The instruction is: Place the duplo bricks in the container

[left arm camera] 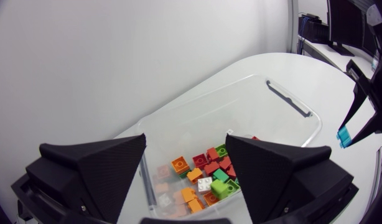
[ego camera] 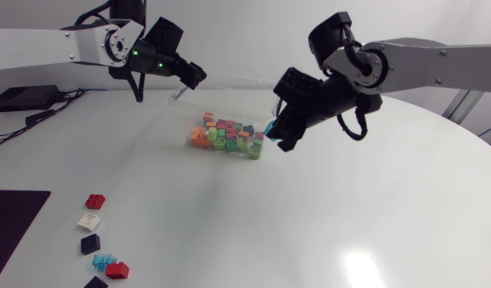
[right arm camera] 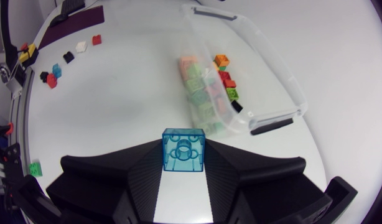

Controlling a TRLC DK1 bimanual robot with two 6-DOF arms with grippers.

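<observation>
A clear plastic container (ego camera: 229,94) stands at the table's back middle with several coloured duplo bricks (ego camera: 225,136) inside. My left gripper (ego camera: 193,78) hangs open over its back left corner; in the left wrist view the left gripper (left arm camera: 185,180) has nothing between its fingers, and the bricks (left arm camera: 203,177) lie below. At the container's right end my right gripper (ego camera: 281,134) is shut on a translucent blue brick (ego camera: 271,128). That blue brick (right arm camera: 183,150) sits between its fingers, a little short of the container (right arm camera: 253,68).
Several loose bricks lie at the front left: a red one (ego camera: 94,201), a white one (ego camera: 89,222), a black one (ego camera: 90,243), a light blue one (ego camera: 103,261). A dark mat (ego camera: 13,228) covers the front left edge.
</observation>
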